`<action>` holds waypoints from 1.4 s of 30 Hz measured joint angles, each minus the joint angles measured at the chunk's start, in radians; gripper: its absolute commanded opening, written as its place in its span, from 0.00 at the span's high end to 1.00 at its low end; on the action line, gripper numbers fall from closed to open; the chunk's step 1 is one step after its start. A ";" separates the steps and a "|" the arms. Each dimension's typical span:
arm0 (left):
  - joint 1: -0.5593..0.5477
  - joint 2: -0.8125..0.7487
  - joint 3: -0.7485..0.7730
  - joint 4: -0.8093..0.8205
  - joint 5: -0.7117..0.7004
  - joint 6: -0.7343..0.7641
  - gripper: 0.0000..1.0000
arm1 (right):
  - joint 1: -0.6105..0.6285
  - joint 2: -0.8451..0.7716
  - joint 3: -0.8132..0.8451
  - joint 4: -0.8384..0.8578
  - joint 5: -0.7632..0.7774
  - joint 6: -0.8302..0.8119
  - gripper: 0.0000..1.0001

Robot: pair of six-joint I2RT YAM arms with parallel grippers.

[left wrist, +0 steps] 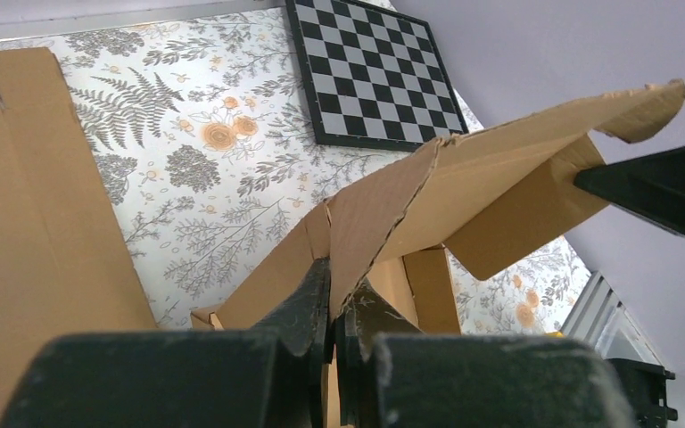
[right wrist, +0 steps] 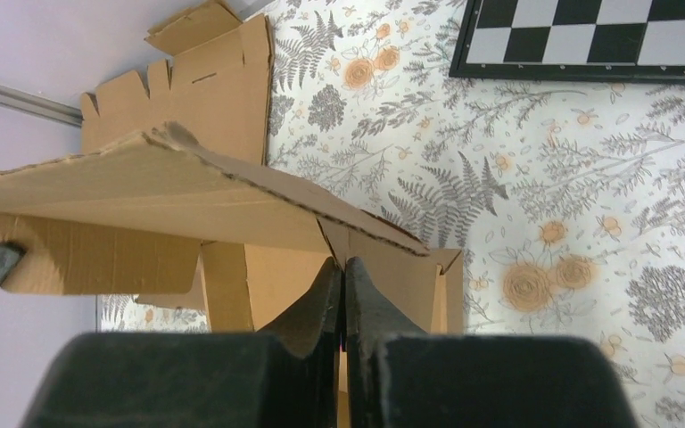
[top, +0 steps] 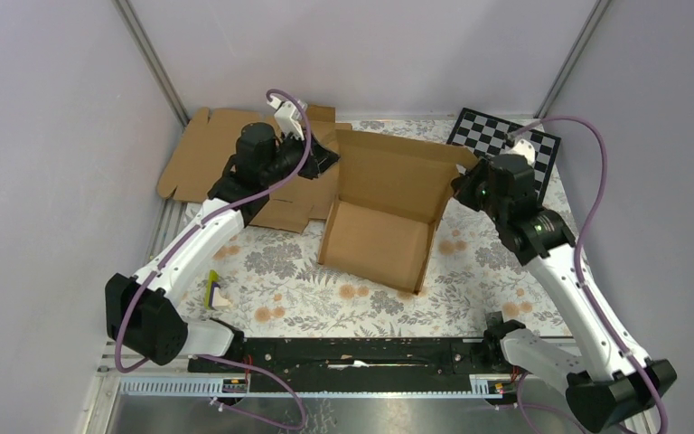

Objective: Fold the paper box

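Observation:
The paper box (top: 381, 231) is a brown cardboard sheet, partly folded, in the middle of the table. Its back panel (top: 398, 172) stands raised and its side walls are up. My left gripper (top: 328, 155) is shut on the back panel's left corner; in the left wrist view (left wrist: 341, 299) the cardboard edge (left wrist: 383, 214) is pinched between the fingers. My right gripper (top: 462, 187) is shut on the panel's right corner; in the right wrist view (right wrist: 342, 285) the jaws close on a cardboard flap (right wrist: 232, 192).
A second flat brown cardboard sheet (top: 208, 149) lies at the back left under the left arm. A black-and-white checkerboard (top: 497, 136) lies at the back right. A small yellow-and-white object (top: 215, 291) sits near the left arm's base. Grey walls enclose the table.

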 measured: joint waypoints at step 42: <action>-0.298 -0.241 -0.529 0.419 -0.279 -0.042 1.00 | 0.024 -0.205 -0.467 0.418 0.149 -0.108 1.00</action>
